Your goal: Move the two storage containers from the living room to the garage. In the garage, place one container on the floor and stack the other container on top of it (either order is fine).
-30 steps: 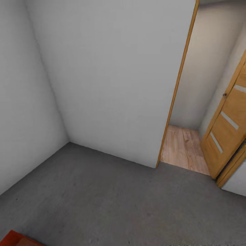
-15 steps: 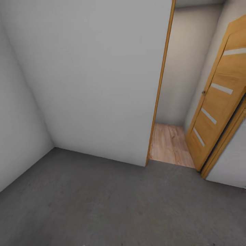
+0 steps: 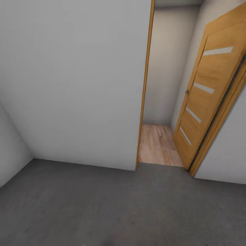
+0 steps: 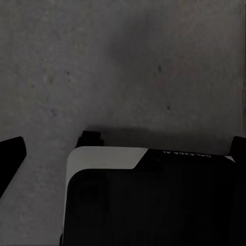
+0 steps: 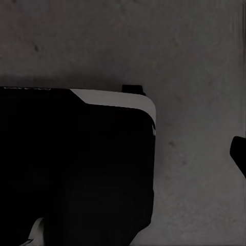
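We cannot tell how far either set of fingers is open; both wrist cameras look down at dark robot body (image 4: 154,200) over the floor (image 3: 102,205). Ahead in the garage, a white wall (image 3: 75,85) meets an open wooden slatted door (image 3: 201,99) onto light wood planks (image 3: 159,143).

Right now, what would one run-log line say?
place: garage floor | ahead: open wooden door, wood-floor hallway | containers: unseen | grippers: unclear

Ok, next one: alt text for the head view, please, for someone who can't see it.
A wooden slatted door stands open at the right onto a narrow passage with light wood plank flooring. A plain white wall fills the left, and dark grey concrete floor covers the foreground.
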### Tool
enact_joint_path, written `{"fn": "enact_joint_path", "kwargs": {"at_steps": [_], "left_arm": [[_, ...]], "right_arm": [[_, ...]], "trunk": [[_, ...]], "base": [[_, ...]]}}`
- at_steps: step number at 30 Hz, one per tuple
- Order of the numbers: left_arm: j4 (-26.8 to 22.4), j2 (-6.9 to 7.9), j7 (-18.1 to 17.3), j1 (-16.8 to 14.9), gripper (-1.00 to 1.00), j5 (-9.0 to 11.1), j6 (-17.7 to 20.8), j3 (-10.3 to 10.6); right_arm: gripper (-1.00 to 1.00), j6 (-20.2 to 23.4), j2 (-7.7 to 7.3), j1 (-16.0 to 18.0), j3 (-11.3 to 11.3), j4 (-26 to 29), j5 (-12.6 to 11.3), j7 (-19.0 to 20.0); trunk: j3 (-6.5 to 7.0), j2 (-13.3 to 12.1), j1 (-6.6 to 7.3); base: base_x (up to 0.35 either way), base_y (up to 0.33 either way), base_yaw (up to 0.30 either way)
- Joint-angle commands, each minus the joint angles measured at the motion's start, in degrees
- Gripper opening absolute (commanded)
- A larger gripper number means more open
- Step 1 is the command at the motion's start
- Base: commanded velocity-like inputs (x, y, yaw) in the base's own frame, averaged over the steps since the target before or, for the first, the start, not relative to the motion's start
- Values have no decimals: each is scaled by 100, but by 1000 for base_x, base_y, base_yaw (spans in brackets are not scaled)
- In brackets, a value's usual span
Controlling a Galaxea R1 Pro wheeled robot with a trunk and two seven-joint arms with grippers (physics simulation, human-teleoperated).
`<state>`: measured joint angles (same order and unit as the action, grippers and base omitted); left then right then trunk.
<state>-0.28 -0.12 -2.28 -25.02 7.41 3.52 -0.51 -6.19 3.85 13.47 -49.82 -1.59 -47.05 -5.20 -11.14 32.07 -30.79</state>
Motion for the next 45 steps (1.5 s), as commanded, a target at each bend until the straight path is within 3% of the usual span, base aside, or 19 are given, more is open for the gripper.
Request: {"fn": "enact_joint_path", "kwargs": {"at_steps": [1, 8, 33, 45], "left_arm": [[-5, 2, -18, -3, 100, 59, 26, -2], [-4, 15, -18, -3, 100, 66, 26, -2], [-6, 9, -17, -3, 100, 57, 17, -2], [-7, -13, -18, -3, 100, 50, 17, -2]], "right_arm": [[100, -22, 3, 6, -46, -17, -41, -5], [100, -29, -14, 9, -46, -17, -47, -6], [100, -31, -12, 6, -46, -8, -33, -8], [100, -31, -10, 6, -45, -8, -33, -8]], "trunk": [[-9, 7, -5], [-9, 7, -5], [-9, 7, -5], [-9, 7, -5]], "base": [[321, 0, -190], [208, 0, -85], [9, 0, -234], [286, 0, -240]]}}
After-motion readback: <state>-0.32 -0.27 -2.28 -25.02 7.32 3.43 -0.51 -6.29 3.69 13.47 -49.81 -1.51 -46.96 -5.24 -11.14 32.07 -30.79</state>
